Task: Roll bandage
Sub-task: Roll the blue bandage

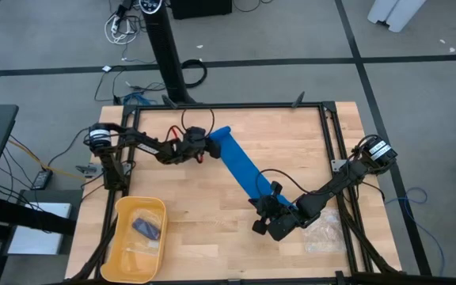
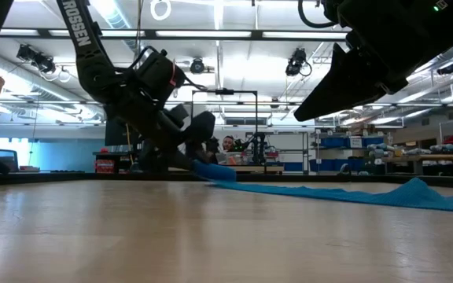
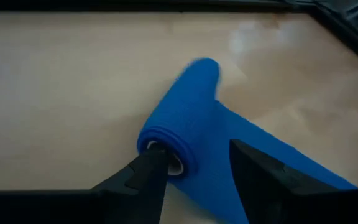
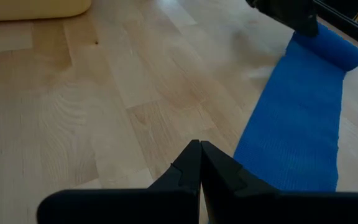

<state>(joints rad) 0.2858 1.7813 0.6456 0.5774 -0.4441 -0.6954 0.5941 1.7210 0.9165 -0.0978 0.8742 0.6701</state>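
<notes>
The bright blue bandage (image 1: 244, 168) lies flat on the wooden table as a long band running from far left to near right. Its far end is wound into a short roll (image 3: 185, 118) that rests on the table. My left gripper (image 3: 197, 149) is open at this roll, one finger at the roll's near end and the other over the flat band beside it. My right gripper (image 4: 199, 146) is shut, low over the wood beside the band's long edge (image 4: 253, 137) near its other end. My left gripper touches the roll's near end (image 3: 166, 158) with one fingertip (image 3: 155, 155), at the pale core opening. The other finger (image 3: 253, 165) stands over the flat band, apart from the roll. The fingers come slanting down, along the roll. My right gripper: whether its shut tips touch the band or the table, I cannot tell.
A yellow bin (image 1: 125, 207) at the near left holds a small dark packet (image 1: 147, 228). A clear crinkly bag (image 1: 324, 233) lies at the near right, beside my right arm. A black frame (image 1: 236, 105) borders the table. Bare wood lies between the bin and the band.
</notes>
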